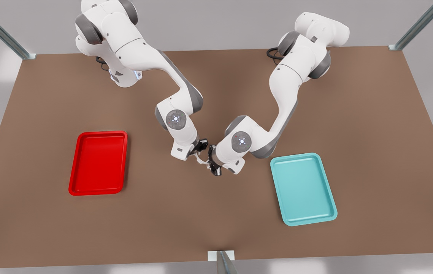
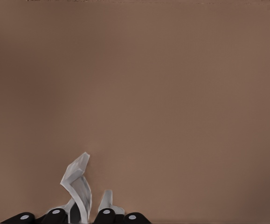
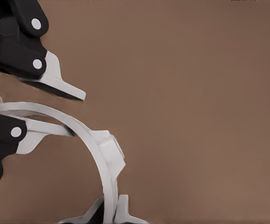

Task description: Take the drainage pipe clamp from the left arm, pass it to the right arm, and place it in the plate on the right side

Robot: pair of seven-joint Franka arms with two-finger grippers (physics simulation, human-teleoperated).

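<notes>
Front view's left holds the red plate (image 1: 98,163), well apart from the handover at mid-table. The right gripper (image 1: 198,152), the nearer one to the plate, is pinched on the clamp (image 1: 202,160). The left gripper (image 1: 213,164) has its fingers spread around the band, one standing clear. The plate lies beyond the right arm.

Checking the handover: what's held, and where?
The right gripper pinches the drainage pipe clamp near one end; the left gripper straddles its band, fingers open.

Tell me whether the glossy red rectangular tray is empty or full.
Empty: the red tray shows only bare floor inside its rim.
</notes>
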